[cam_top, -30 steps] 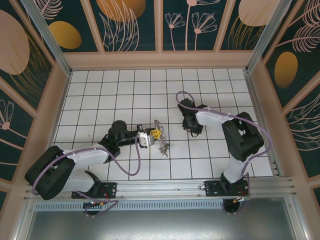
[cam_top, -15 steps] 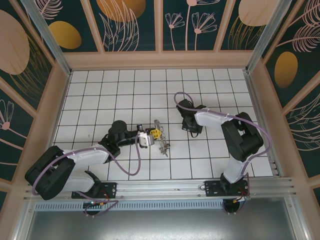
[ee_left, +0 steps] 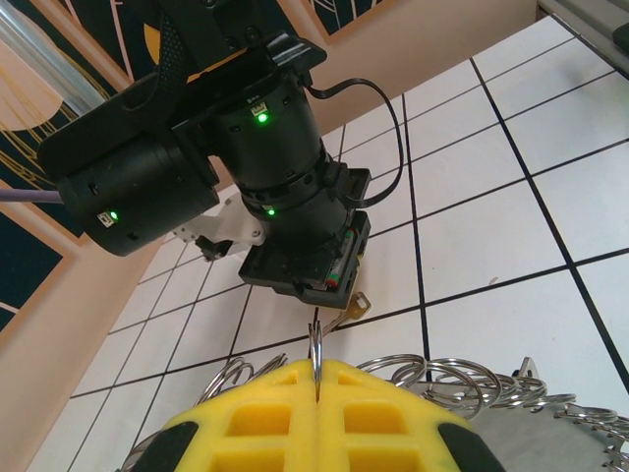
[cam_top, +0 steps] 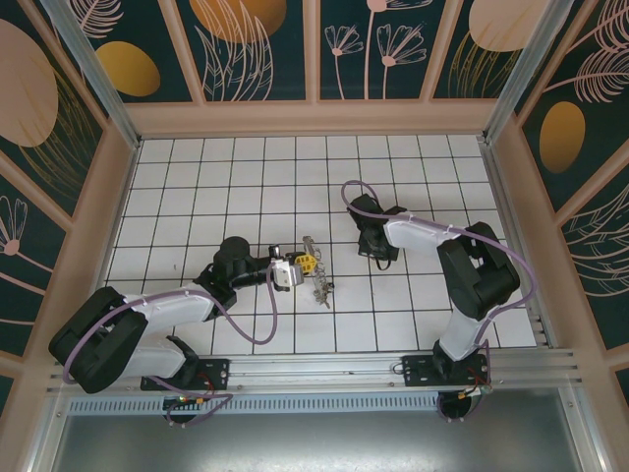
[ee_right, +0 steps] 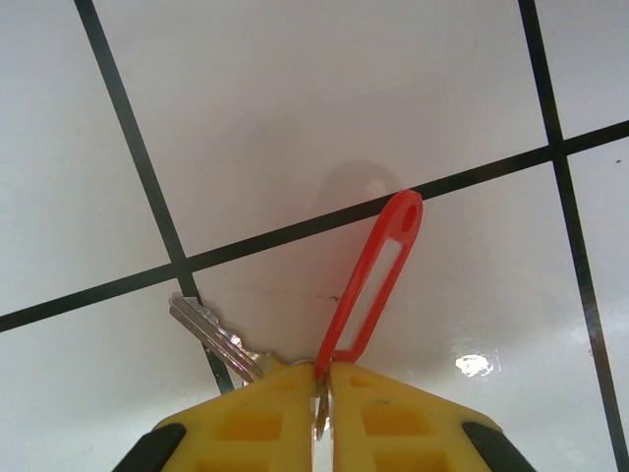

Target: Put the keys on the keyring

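Note:
My left gripper (cam_top: 307, 263) is shut on the keyring (cam_top: 317, 278), which is held up above the white tiles near the middle. In the left wrist view the yellow fingers (ee_left: 393, 418) pinch the thin hoop (ee_left: 315, 346) edge-on, and my left gripper (ee_left: 316, 382) is closed tight around it. My right gripper (cam_top: 378, 249) hangs low over the floor to the right. In the right wrist view my right gripper (ee_right: 321, 379) is slightly open around the small ring joining a silver key (ee_right: 211, 337) and its red tag (ee_right: 374, 283), both lying against the tile. The black-headed key is hidden.
Several small wire rings (ee_left: 472, 379) fan out beside the left fingers. The right arm's dark wrist (ee_left: 285, 187) sits just beyond the hoop, with a key tip (ee_left: 355, 307) poking out beneath it. Raised pink walls (cam_top: 511, 197) enclose the tiled floor.
The right gripper has closed partway around the red-tagged key. The left gripper and keyring have stayed in place.

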